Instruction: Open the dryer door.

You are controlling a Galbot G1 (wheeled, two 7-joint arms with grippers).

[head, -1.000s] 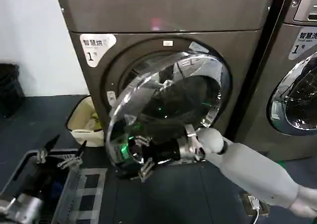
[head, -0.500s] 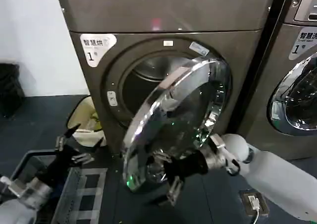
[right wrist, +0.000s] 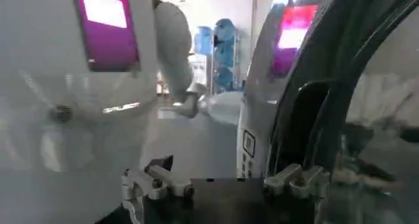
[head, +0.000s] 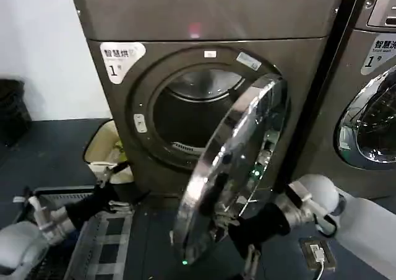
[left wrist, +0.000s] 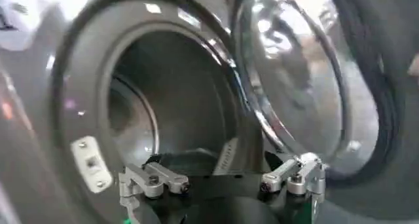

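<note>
The dryer stands in front of me with its drum opening uncovered. The dryer door is swung out on its right-hand hinge, its chrome rim almost edge-on to the head view. My right gripper sits against the door's lower outer face, fingers spread and open; the right wrist view has the gripper facing the mirror-like door. My left gripper is open low at the dryer's front left. In the left wrist view that gripper holds nothing and faces the drum and the door.
A neighbouring machine with its own round door stands close on the right. A cream bin sits on the floor beside the dryer's left side. A grey slatted crate lies under my left arm. A floor socket is at the lower right.
The door has swung farther open to the right, uncovering the drum. My right gripper went right and down with it. My left gripper moved toward the dryer's front.
</note>
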